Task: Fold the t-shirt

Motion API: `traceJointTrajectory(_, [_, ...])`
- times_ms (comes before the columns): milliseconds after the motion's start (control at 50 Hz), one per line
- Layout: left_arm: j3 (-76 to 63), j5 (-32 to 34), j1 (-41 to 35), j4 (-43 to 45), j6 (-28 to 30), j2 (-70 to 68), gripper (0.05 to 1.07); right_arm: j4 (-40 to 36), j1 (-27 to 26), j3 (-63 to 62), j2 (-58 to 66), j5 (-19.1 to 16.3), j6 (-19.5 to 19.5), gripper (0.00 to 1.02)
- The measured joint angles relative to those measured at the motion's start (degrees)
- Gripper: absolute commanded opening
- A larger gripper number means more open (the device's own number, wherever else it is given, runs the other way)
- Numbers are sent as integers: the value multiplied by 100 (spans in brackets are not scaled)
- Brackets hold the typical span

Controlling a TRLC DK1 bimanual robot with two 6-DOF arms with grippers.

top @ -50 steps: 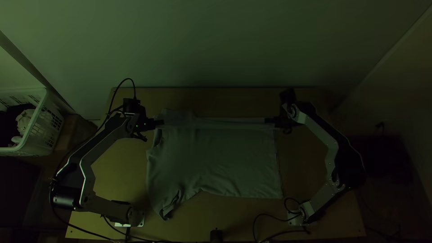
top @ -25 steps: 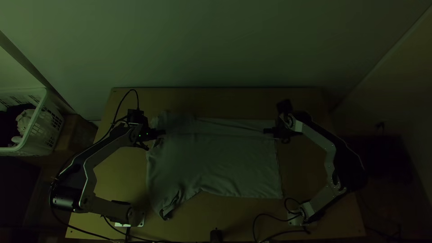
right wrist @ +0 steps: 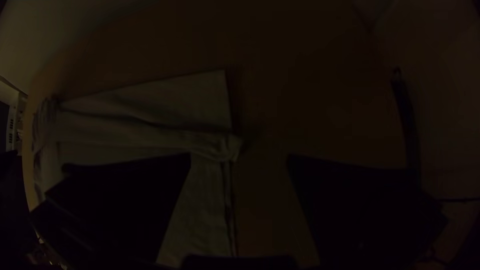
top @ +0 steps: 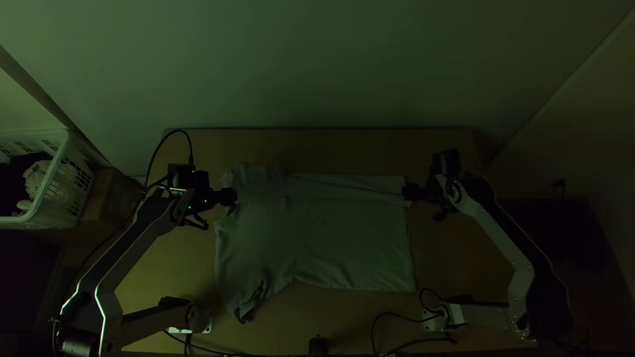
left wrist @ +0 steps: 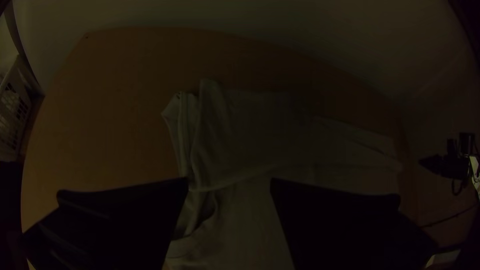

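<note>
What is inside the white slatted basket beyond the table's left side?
The basket holds a pale crumpled item, probably cloth, beside something dark. Anything beneath them is covered.

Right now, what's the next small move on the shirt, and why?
Probably bring the left gripper to the near sleeve. That sleeve juts out from the shirt's near side, while the far side lies folded over in a strip. Left gripper and right gripper are both open at the strip's ends, so the left seems free to go.

Plain gry t-shirt (top: 331, 244), brn table (top: 182, 258)
</note>
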Motion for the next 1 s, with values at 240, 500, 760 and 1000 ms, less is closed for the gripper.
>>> traceJointTrajectory(240, [0, 46, 0, -1357, 420, -839, 96, -664, 155, -66, -953, -59, -26, 98])
traceJointTrajectory(500, [11, 37, -13, -2911, 796, -1698, 102, -1521, 448, -76, -1644, -179, -74, 98])
traceJointTrajectory(760, [105, -42, -13, -4465, 898, -1751, 102, -2350, 719, -302, -2227, -192, 129, 97])
traceJointTrajectory(1000, [26, -142, -245, -5132, 909, -1733, 102, -2492, 1019, -658, -2341, -192, 546, 97])
